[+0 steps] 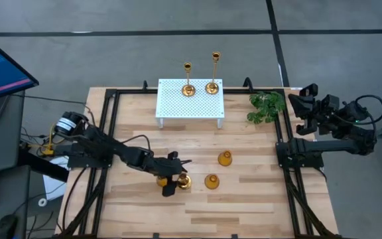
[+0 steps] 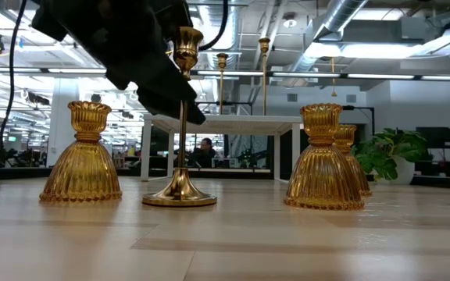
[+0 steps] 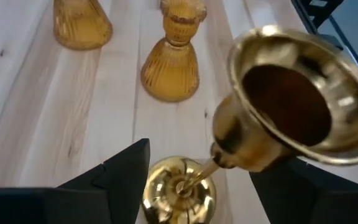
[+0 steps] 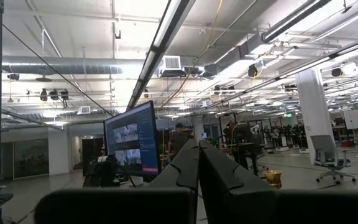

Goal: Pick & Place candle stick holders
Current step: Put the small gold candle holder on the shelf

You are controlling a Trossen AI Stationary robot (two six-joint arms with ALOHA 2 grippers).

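A slim gold candle stick holder (image 3: 253,134) stands upright on its round base (image 3: 179,190) on the wooden table (image 1: 257,199). My left gripper (image 3: 204,186) is open, with one finger on each side of the stem and a gap showing on both sides. It also shows in the high view as my left gripper (image 1: 177,176). Three short amber holders rest on their wide bottoms: one (image 1: 162,179) beside the gripper, two (image 1: 211,180) (image 1: 225,158) to its right. Two more slim holders (image 1: 188,87) (image 1: 213,85) stand on the white perforated stand (image 1: 190,103). My right gripper (image 4: 197,168) is shut, raised at the table's right edge.
The white stand fills the far middle of the table. A green plant (image 1: 266,106) lies at the far right. Black rails (image 1: 108,133) run along the table's left and right sides. Bare wood lies near the front edge and on the right.
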